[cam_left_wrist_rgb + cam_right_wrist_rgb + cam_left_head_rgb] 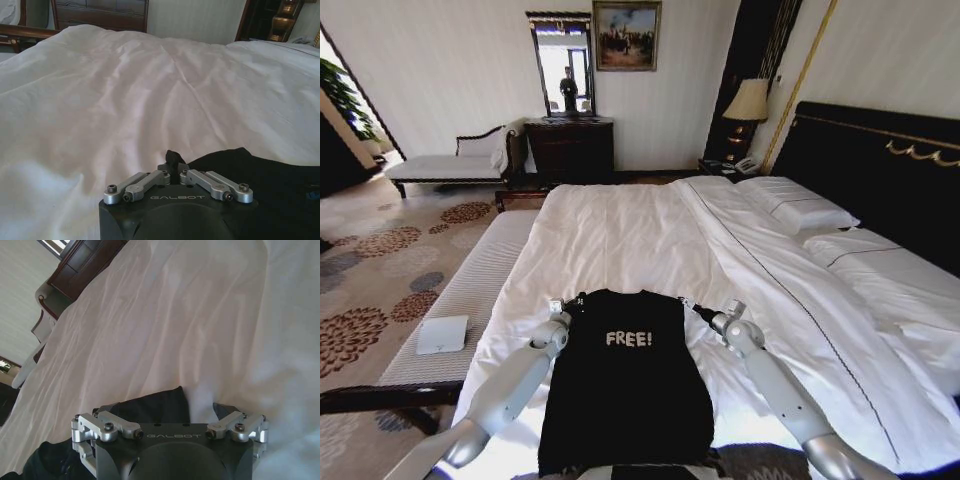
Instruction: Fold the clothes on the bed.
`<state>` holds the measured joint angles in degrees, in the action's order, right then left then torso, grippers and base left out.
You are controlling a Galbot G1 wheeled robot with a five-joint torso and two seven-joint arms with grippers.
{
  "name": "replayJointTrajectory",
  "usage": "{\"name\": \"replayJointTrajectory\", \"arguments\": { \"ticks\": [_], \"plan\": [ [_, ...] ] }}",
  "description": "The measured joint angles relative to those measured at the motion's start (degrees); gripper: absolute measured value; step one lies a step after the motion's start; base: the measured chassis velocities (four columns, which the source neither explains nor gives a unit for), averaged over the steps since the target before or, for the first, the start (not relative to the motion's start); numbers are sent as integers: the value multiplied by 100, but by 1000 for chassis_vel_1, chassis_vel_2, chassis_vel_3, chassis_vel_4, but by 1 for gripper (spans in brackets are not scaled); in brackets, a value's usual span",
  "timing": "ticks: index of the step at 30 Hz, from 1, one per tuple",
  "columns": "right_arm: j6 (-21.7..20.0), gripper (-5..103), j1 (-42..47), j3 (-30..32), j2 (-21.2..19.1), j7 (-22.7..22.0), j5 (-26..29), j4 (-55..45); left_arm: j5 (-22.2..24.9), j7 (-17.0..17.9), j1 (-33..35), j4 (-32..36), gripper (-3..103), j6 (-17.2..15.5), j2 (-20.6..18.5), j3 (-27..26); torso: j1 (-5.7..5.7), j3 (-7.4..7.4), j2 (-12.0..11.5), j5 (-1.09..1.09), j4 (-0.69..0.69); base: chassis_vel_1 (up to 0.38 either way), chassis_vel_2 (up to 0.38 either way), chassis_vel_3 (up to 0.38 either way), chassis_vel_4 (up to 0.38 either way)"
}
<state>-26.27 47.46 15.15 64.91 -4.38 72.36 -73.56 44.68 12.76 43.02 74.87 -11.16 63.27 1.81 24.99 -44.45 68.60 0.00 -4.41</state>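
The clothes [625,385], a black top with white "FREE!" lettering, lie flat near the front edge of the bed [640,235], over its white duvet. My left gripper [565,304] is at the top's far left corner. In the left wrist view it [171,163] is shut on a pinch of the black cloth [260,167]. My right gripper [694,309] is at the far right corner. In the right wrist view it [167,414] stands open, with a fold of the black cloth [155,402] lying between its spread fingers.
A pale upholstered bench [470,290] with a white pad [442,333] on it runs along the bed's left side. Pillows [795,205] and the black headboard [880,160] lie to the right. A dark dresser [570,148], a chaise [450,165] and a lamp [748,100] stand beyond.
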Motion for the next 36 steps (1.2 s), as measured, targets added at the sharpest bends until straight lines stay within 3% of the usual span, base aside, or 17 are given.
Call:
{"name": "replayJointTrajectory", "arguments": {
  "ticks": [3, 6, 8, 13, 15, 19, 27, 30, 36],
  "plan": [
    [-13, 102, -59, -19, 90, -13, 3, 103, 4, 9, -4, -23, 3, 0, -3, 0, 0, 0, 1, -1, 0, 0, 0, 0, 0],
    [-21, 88, -68, -43, 123, -25, -65, 216, 21, 30, -9, -19, 3, 0, -14, -1, 0, 0, 0, -1, -1, 0, 0, 0, 0],
    [-21, 88, -68, -42, 127, -26, -72, 237, 25, 33, -9, -16, 3, 0, -17, -1, 0, 0, 1, 0, -1, 0, 0, 0, 0],
    [-19, 61, -66, -30, 80, -34, -60, 280, 43, 43, -29, -15, 3, -1, -23, 15, 0, 0, 1, 0, -1, 0, 0, 0, 0],
    [-19, 61, -68, -44, 72, -37, -62, 280, 48, 43, -38, -21, 3, -1, -22, 22, 0, 0, 1, 0, -1, 0, 0, 0, 0],
    [-22, 39, -128, -91, 132, -73, -78, 325, 64, 42, -65, -54, 3, -19, -15, 42, 0, 0, 1, 0, -1, 0, 0, 0, 0],
    [-9, 18, -131, -61, 262, -89, -110, 361, 90, 43, -63, -43, 3, -47, -15, 42, 0, 0, 1, 1, -1, 0, 0, 0, 0],
    [22, 3, -130, -56, 264, -98, -128, 347, 106, 43, -60, -41, 3, -50, -19, 29, 0, 0, 1, 0, -1, 0, 0, 0, 0],
    [105, 1, -140, -88, 121, -155, -145, 9, 173, 49, 0, 218, 3, -62, -105, -56, 0, 0, 1, 0, -1, 0, 0, 0, 0]
  ]
}}
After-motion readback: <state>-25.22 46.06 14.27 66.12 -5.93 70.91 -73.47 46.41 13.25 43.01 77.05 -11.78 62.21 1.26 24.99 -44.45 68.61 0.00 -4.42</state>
